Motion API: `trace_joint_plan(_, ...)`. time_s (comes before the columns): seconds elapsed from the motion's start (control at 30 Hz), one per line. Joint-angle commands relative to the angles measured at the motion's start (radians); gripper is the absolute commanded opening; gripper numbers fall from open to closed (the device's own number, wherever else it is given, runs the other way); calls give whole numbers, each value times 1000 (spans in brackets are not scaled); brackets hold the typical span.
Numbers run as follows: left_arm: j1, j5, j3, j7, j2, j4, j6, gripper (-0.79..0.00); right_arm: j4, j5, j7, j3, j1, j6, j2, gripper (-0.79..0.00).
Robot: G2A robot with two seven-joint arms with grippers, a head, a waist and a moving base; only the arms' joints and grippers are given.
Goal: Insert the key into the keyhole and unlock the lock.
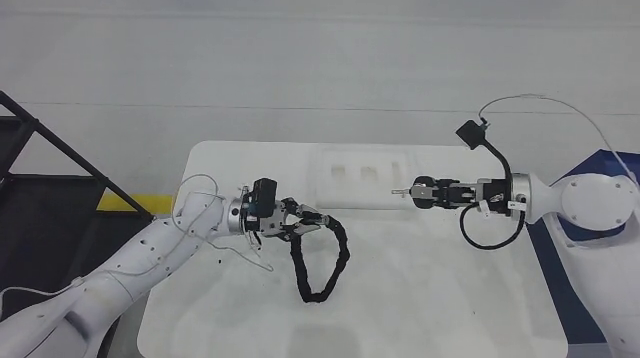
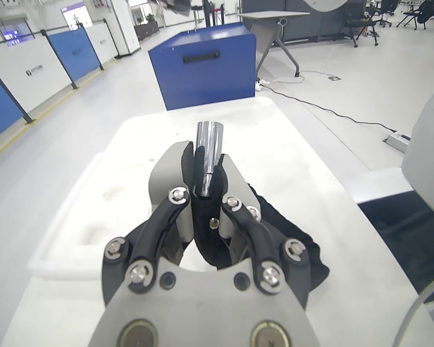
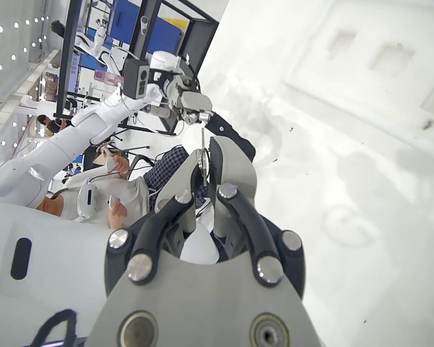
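Left side: the left end effector [image 1: 312, 220] is above the left half of the desk [image 1: 450, 298]. Its fingers are closed tight on the lock [image 2: 209, 138], gripping the chrome barrel low down. The barrel's free end sticks out past the fingertips. Its long axis runs along the width of the desk and points towards the right arm. The lock's black cable [image 1: 340, 253] hangs from the grip in a loop on the near side, over the desk; whether it touches the surface cannot be told.

Centre: a white foam tray [image 1: 340, 193] lies along the far edge of the desk and has square recesses in its top. The lock and the key are both outside it.

Right side: the right end effector [image 1: 416, 195] is level with the near edge of the tray, closed on the round head of the key [image 3: 203, 160]. The blade points left, towards the barrel. Key and lock are apart and roughly in line.
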Motion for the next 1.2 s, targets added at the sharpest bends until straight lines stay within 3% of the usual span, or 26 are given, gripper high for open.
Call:
trace_joint_plan(0.0,-13,3,10,23,-15,-5,20,-785,-35,-6,21,2,-1,22,3,-785)
trace_joint_plan(0.3,-74,9,105,133,-98,11,130,-785,-190,-39,127,16,-5,46,22,-785)
trace_joint_plan(0.47,-119,-14,173,150,-137,54,147,-785,-218,-60,116,19,-12,35,27,-785)
trace_joint_plan(1.17,-97,-20,172,126,-139,45,162,-785,-211,-80,76,21,-28,33,29,-785)
